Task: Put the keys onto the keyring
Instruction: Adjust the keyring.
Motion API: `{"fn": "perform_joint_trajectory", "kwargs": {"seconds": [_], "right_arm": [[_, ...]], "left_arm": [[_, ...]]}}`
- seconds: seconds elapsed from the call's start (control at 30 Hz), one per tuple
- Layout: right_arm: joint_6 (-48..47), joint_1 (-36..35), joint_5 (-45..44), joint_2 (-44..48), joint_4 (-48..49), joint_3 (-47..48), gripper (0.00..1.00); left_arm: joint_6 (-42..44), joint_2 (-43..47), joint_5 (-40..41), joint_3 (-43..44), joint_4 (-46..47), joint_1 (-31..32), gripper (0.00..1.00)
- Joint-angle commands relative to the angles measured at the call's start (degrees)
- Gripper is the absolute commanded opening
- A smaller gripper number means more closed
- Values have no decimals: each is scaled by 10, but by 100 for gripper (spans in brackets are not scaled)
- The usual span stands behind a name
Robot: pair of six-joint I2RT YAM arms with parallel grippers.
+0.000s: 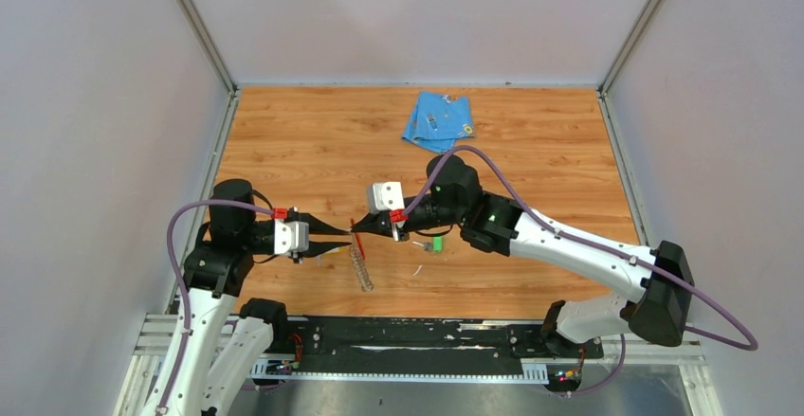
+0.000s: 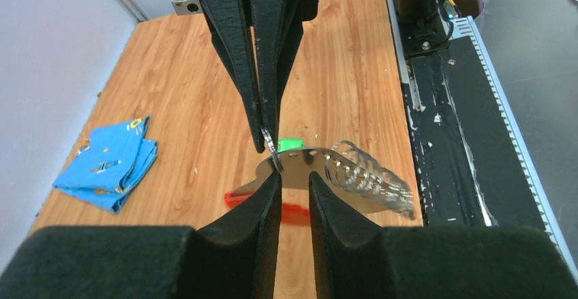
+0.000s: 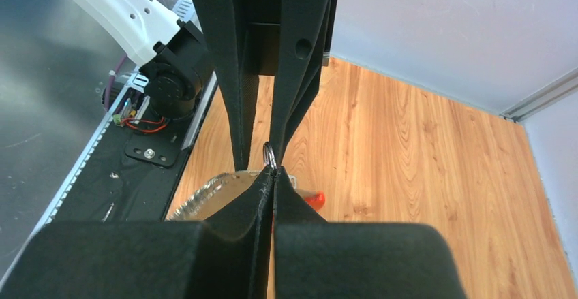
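From the top camera: my two arms meet tip to tip near the front of the table (image 1: 313, 141). My left gripper (image 1: 348, 238) comes in from the left and my right gripper (image 1: 364, 232) from the right, nearly nose to nose. The keyring (image 1: 359, 264) is right there at the tips, its red strip up by the fingers and its wire coil trailing down toward the near edge. The green key (image 1: 436, 244) lies on the wood just under my right wrist, apart from the ring. The yellow key (image 1: 332, 258) is only a speck below my left fingers, too small to say much. A folded blue cloth (image 1: 438, 120) lies well away at the back.

Left wrist cam: my left fingers are parted with a clear gap and nothing's squeezed between them. The flat silvery plate of the keyring floats just past the tips, coil off to the right, red strip showing through the gap.

Right wrist cam: my right fingers are pressed tight together, pinching a small wire loop (image 3: 269, 154) at the keyring's edge, so that side carries the whole thing. The left fingers hang spread on the other side of the loop
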State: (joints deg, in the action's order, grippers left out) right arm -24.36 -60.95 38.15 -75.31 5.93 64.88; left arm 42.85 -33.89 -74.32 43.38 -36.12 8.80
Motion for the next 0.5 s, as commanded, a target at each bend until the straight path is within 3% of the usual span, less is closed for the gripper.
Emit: {"fn": "perform_joint_trajectory", "kwargs": {"seconds": [0.0, 0.23, 0.47], "right_arm": [[35, 7, 18, 13, 50, -14, 0], [54, 7, 18, 16, 70, -29, 0], [78, 7, 14, 17, 99, -42, 0]], "left_arm": [[-20, -2, -10, 16, 4, 3, 24], [-50, -3, 4, 27, 14, 3, 26], [-140, 0, 38, 25, 59, 3, 25]]}}
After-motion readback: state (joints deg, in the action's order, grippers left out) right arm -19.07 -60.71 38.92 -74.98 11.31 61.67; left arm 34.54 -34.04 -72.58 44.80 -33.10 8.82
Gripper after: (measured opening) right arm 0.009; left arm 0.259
